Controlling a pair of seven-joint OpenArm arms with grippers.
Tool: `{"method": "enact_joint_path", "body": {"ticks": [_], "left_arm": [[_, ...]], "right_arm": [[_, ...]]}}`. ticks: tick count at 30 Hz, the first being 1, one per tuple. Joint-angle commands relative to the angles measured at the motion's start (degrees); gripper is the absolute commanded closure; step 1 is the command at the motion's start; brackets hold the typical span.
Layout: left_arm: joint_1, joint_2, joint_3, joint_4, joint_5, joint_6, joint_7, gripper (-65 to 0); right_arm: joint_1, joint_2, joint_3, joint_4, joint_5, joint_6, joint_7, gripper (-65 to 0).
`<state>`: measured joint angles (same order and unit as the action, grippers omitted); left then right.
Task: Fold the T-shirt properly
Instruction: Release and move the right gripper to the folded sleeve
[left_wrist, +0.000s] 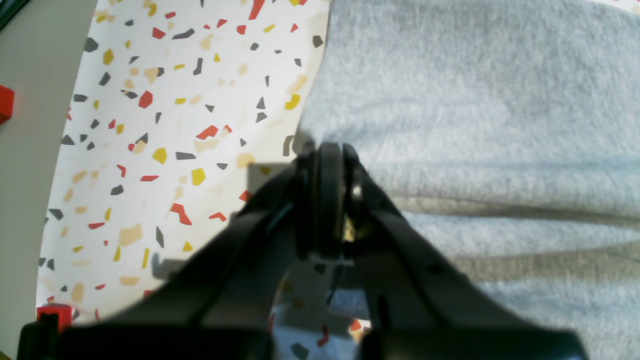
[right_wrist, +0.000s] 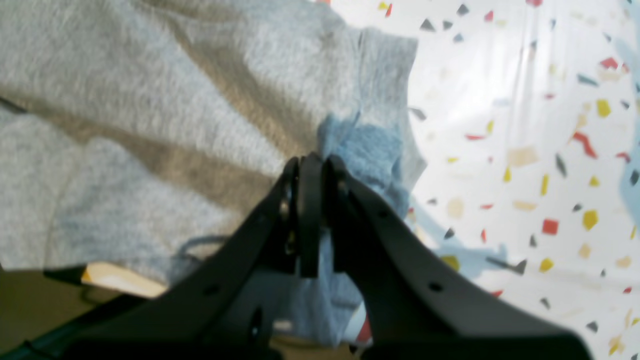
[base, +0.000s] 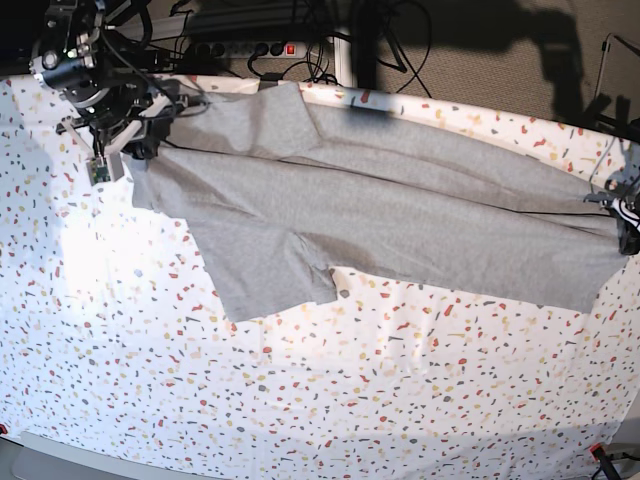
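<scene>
The heather-grey T-shirt (base: 400, 200) lies stretched across the far half of the table, plain side up, with one sleeve (base: 265, 270) pointing toward the near edge. My right gripper (base: 125, 150) is at the shirt's left end in the base view. In the right wrist view this gripper (right_wrist: 311, 161) is shut on a bunched edge of the T-shirt (right_wrist: 150, 100). My left gripper (base: 622, 222) is at the shirt's right end. The left wrist view shows it (left_wrist: 326, 150) shut on the corner edge of the T-shirt (left_wrist: 475, 100).
A white speckled tablecloth (base: 300, 400) covers the table. A power strip and cables (base: 250, 45) lie behind the far edge. A red block (left_wrist: 5, 102) sits off the cloth beside the left arm. A red clamp (base: 600, 452) is at the near right corner.
</scene>
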<state>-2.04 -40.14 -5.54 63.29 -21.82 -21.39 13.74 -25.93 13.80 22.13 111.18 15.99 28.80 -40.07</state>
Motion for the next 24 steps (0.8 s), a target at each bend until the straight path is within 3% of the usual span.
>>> {"method": "enact_joint_path", "body": {"ticks": [1, 2, 3, 5, 6, 8, 10, 17, 24], "left_arm": [[-0.8, -1.8, -0.7, 0.9, 0.0, 0.6, -1.5, 0.0], [-0.8, -1.8, -0.7, 0.9, 0.0, 0.6, -1.7, -2.5], [-0.8, -1.8, -0.7, 0.9, 0.0, 0.6, -1.7, -10.0], [-1.0, -1.8, -0.7, 0.9, -0.1, 0.7, -1.8, -24.5], [-1.0, -1.8, -0.8, 0.9, -0.1, 1.3, -1.8, -28.7], [-1.1, -1.8, -0.8, 0.9, -0.1, 2.9, -1.8, -30.0], [-1.1, -1.8, -0.8, 0.9, -0.1, 3.5, -1.8, -30.0], [-1.2, -1.8, -0.8, 0.9, -0.3, 3.7, -1.8, -30.0], [-1.2, -1.8, -0.8, 0.9, -1.2, 3.7, -2.0, -30.0]], "right_arm": [[0.0, 0.4, 0.4, 1.1, 0.0, -0.1, 0.3, 0.0], [0.1, 0.5, 0.4, 1.1, 0.2, -0.1, 0.0, 0.0], [0.1, 0.5, 0.4, 1.1, 0.3, -0.1, 0.0, 0.0], [0.6, 0.5, 0.4, 1.1, 0.3, -0.1, 0.2, -12.8], [1.1, 0.5, 0.4, 1.1, 0.7, -0.1, 0.2, -20.5], [2.7, 0.5, 0.4, 1.1, 1.7, -0.1, 0.2, -33.1], [5.0, 0.5, 0.4, 1.1, 3.6, -0.1, 0.1, -38.8], [16.2, 0.4, 0.3, -0.3, 7.2, -0.1, -2.8, -39.1], [28.3, 0.5, -4.9, -14.5, 6.6, -0.1, -2.8, -39.0]]}}
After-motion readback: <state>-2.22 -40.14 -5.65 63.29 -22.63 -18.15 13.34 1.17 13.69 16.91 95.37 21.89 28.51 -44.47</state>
